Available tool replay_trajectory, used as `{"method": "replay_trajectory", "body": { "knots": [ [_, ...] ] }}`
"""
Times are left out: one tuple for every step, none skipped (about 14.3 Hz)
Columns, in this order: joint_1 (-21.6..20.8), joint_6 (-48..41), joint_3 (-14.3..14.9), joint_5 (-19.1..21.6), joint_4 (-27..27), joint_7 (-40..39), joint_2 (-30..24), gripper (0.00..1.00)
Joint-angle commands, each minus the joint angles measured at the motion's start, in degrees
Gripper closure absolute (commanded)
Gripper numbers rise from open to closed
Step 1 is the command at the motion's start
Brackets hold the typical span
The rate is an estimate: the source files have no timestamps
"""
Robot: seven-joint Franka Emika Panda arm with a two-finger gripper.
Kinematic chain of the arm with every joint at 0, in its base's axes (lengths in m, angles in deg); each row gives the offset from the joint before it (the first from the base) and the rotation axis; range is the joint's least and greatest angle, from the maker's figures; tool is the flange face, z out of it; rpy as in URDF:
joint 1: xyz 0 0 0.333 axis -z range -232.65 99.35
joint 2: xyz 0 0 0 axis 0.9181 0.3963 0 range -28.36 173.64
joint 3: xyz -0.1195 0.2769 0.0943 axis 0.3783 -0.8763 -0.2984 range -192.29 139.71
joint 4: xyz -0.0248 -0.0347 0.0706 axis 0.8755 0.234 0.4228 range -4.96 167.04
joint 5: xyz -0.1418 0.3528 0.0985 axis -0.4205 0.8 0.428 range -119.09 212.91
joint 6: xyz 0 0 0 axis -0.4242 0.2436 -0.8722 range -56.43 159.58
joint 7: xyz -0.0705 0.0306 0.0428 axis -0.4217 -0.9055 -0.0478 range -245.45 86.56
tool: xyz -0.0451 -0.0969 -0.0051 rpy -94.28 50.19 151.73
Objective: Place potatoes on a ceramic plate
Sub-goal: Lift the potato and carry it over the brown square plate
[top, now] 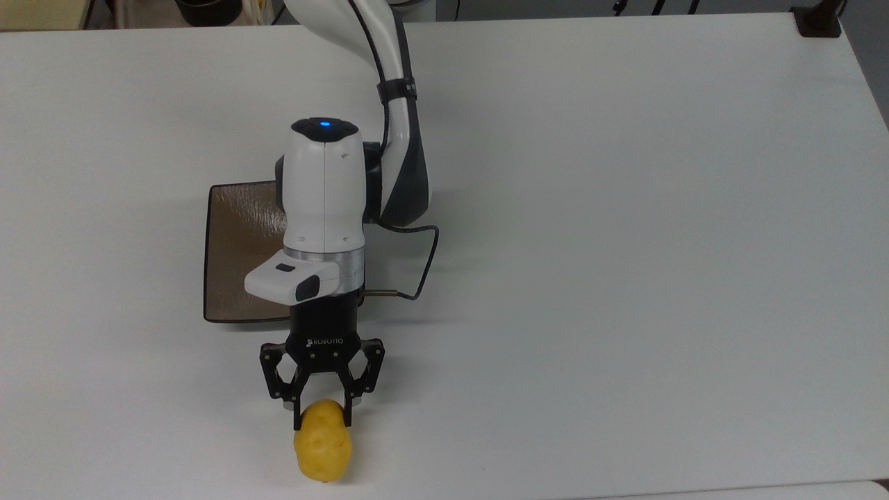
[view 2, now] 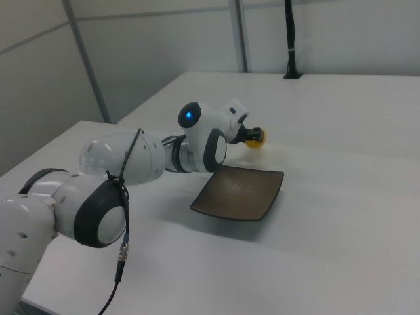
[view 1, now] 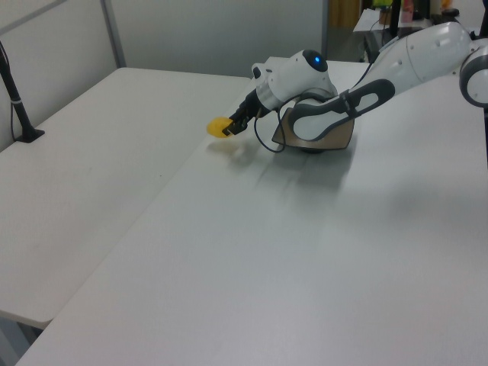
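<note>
The potato (top: 323,449), a bright yellow dimpled oval, is held at one end by my gripper (top: 323,419), whose fingers are shut on it. In the left view the potato (view 1: 219,127) hangs a little above the white table, with its shadow beneath it. The square glossy brown plate (top: 239,257) lies behind the gripper, its right part hidden under my wrist in the top view. In the right view the plate (view 2: 239,191) lies bare and the potato (view 2: 256,139) shows just past the gripper (view 2: 250,136).
The white table's (top: 625,243) near edge runs close below the potato in the top view. A black post (top: 819,19) stands at the top view's upper right corner. In the left view a seam (view 1: 164,191) separates two tabletops.
</note>
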Motion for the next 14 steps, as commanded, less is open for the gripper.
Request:
{"method": "replay_trajectory", "body": {
  "knots": [
    [0.86, -3.05, -0.28, 0.75, 9.62, -0.27, -9.40, 0.57],
    [1.21, -5.07, -0.37, 0.76, 11.90, -0.36, -12.65, 0.57],
    [1.56, -7.01, -0.63, 0.76, 14.71, -0.45, -15.55, 0.57],
    [2.18, -8.42, -0.81, 0.76, 16.83, -0.45, -18.19, 0.57],
    [2.70, -9.91, -1.16, 0.76, 19.11, -0.54, -20.48, 0.57],
    [3.67, -11.84, -2.12, 0.76, 21.31, -0.54, -23.02, 0.57],
    [4.28, -13.60, -2.65, 0.76, 24.38, -0.63, -26.09, 0.57],
    [4.46, -14.58, -2.74, 0.84, 27.71, -0.71, -29.17, 0.57],
    [4.47, -15.72, -2.74, 1.11, 31.31, -0.71, -32.51, 0.57],
    [4.47, -18.08, -2.74, 1.28, 33.96, -0.63, -35.41, 0.57],
    [4.47, -21.58, -2.74, 1.81, 35.29, -0.45, -37.53, 0.57],
    [4.47, -26.05, -2.74, 2.25, 36.00, -0.54, -39.12, 0.57],
    [4.47, -29.84, -2.74, 2.42, 36.18, -0.45, -40.09, 0.57],
    [4.47, -32.05, -2.66, 3.56, 36.36, -0.36, -40.27, 0.57]
  ]
}}
